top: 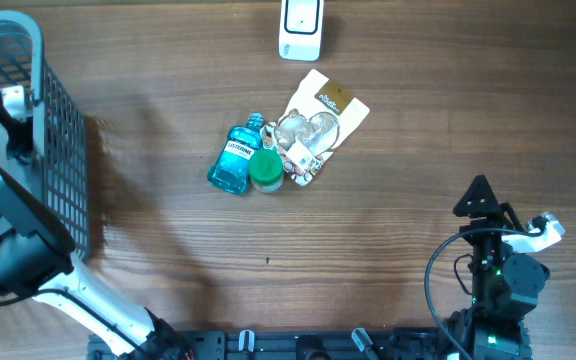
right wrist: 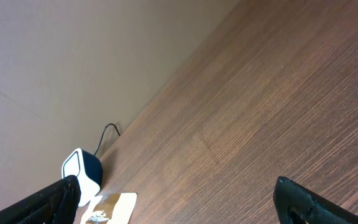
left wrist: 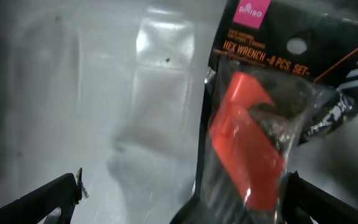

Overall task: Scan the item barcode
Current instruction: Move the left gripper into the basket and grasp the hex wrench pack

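Observation:
In the left wrist view a black hex wrench set pack (left wrist: 260, 112) with a red holder inside lies on a pale surface. My left gripper (left wrist: 185, 190) hangs open just above it, the pack's lower end reaching between the fingers and close to the right finger (left wrist: 309, 199). The barcode scanner (top: 301, 28) stands at the table's far edge and shows small in the right wrist view too, scanner (right wrist: 81, 171). My right gripper (top: 480, 195) is open over bare wood at the front right, holding nothing. No barcode is visible.
A grey wire basket (top: 63, 130) stands at the left edge, where the left arm reaches. Mid-table lie a blue mouthwash bottle (top: 236, 160), a green-capped item (top: 265, 170) and a gold-and-white pouch (top: 320, 115). A clear plastic sleeve (left wrist: 160, 81) lies beside the wrench pack.

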